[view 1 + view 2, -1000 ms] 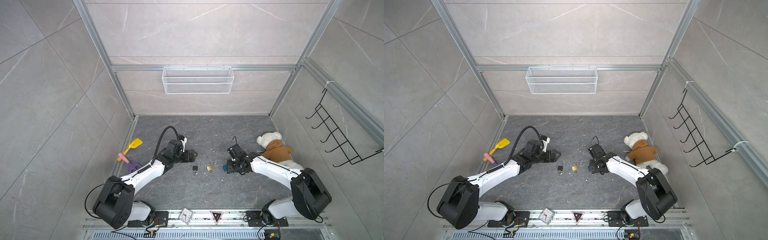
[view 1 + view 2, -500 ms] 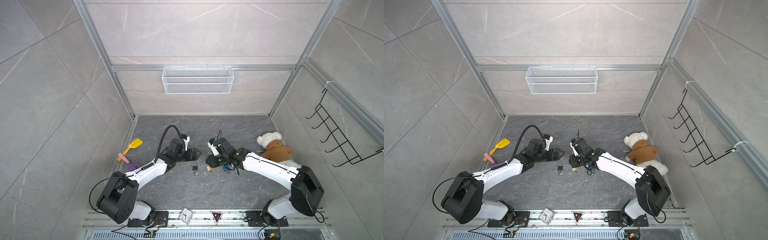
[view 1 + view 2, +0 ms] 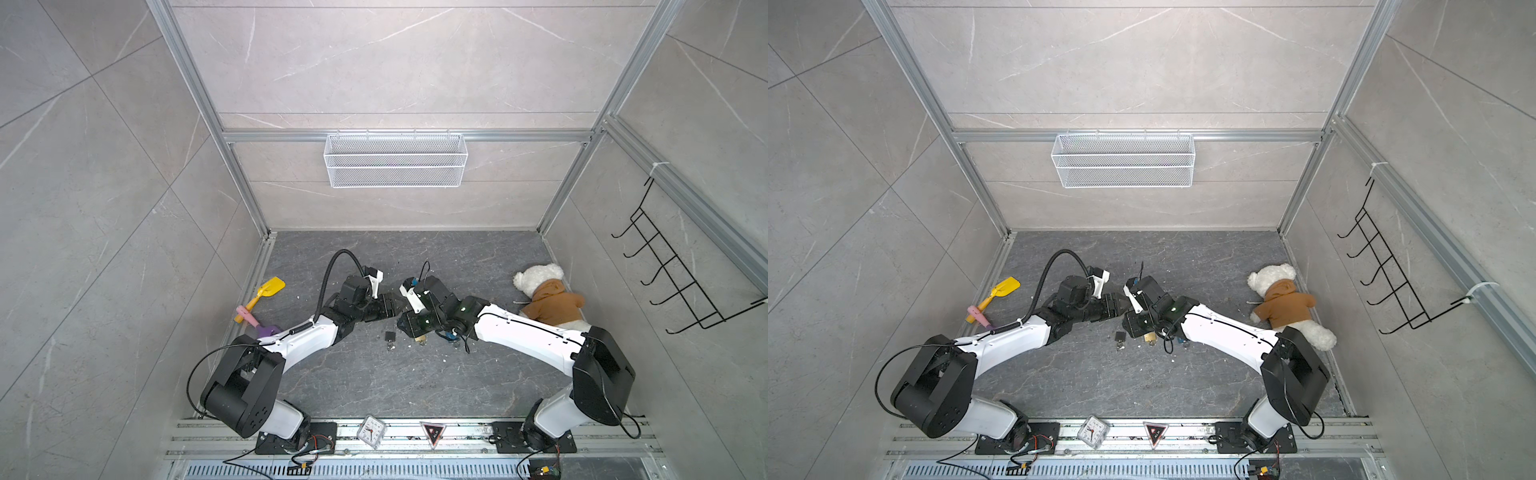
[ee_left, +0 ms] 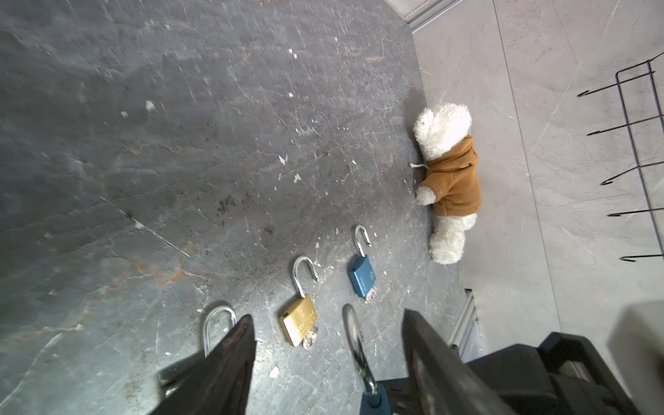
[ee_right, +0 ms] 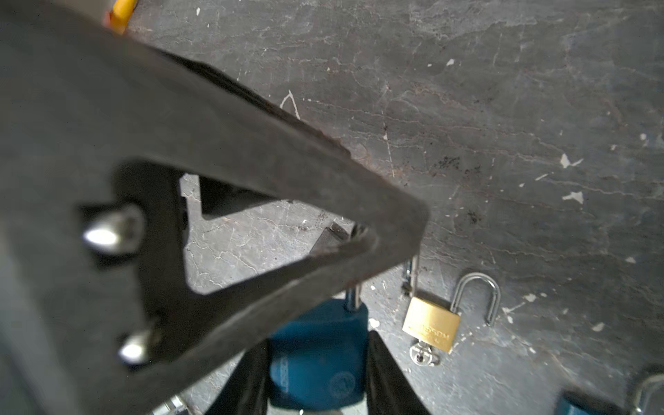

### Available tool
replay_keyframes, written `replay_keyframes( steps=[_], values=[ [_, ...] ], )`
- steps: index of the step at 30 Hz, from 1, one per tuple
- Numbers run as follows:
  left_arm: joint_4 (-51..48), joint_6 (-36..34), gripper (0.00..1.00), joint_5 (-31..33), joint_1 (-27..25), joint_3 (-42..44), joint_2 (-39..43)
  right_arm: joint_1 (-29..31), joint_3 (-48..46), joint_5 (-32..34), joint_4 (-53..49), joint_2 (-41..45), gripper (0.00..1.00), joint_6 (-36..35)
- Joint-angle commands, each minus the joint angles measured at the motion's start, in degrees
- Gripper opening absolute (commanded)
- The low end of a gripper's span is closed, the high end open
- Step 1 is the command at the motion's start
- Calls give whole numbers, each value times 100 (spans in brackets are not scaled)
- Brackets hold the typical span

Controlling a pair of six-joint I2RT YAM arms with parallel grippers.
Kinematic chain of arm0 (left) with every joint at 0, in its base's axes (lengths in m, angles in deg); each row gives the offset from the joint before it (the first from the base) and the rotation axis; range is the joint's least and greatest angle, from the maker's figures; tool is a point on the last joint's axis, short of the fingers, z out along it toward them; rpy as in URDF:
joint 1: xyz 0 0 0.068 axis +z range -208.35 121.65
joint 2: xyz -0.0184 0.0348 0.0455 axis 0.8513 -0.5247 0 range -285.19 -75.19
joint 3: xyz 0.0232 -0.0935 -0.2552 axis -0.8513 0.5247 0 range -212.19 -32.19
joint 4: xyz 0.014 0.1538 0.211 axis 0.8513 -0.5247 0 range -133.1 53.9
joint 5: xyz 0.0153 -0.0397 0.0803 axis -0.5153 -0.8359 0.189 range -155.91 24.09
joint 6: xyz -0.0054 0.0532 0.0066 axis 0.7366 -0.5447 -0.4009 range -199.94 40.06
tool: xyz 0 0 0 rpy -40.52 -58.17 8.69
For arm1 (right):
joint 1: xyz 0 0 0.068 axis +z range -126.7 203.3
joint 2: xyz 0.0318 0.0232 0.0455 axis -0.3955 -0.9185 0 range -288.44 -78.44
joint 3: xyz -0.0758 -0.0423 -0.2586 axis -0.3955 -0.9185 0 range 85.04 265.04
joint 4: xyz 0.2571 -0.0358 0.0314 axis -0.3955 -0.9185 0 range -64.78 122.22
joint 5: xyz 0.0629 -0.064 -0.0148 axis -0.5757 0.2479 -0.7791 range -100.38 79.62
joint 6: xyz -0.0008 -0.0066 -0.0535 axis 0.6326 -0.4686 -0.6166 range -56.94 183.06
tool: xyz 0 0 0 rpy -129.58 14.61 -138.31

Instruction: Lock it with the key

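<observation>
Progress, both top views: left gripper (image 3: 394,312) and right gripper (image 3: 404,323) met tip to tip above floor (image 3: 374,386); grip detail too small to read there. Black padlock (image 3: 389,336) and brass padlock (image 3: 422,341) loose on floor just on the base side of the fingertips, untouched.

Left wrist view: left fingers (image 4: 233,359) standing well apart, clamped on nothing. Shackle (image 4: 354,341) of held blue padlock (image 4: 373,402) poking up between them, blurred, touching neither as far as seen. Beyond fingertips: brass padlock and second blue padlock (image 4: 361,276), both shackles swung open, key (image 4: 309,339) in brass one's base. Third shackle partly hidden behind one finger.

Right wrist view: right fingers (image 5: 248,381) closed on flanks of held blue padlock, body lodged between them. Shackle leg rising past fingertips and vanishing behind a left finger; open or latched, cannot tell. Key of held padlock not made out.

Judged: pickup and handover pose done; shackle press and key turn outstanding.

Against a second ago: right gripper then low by floor, well apart from left fingers; since carried across to meet them. Left fingers narrower now.
</observation>
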Motion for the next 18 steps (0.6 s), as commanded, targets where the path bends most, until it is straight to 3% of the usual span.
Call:
replay_keyframes(
  steps=[1,11,18],
  values=[
    [374,145,59,-273,-65,-83,-33,77,236,111,131,26,18,-110],
    [382,176,37,-359,-186,-54,-136,140,287,272,218,25,17,-126],
    [479,227,4,-350,-185,36,-237,156,251,316,283,27,18,-110]
  ],
)
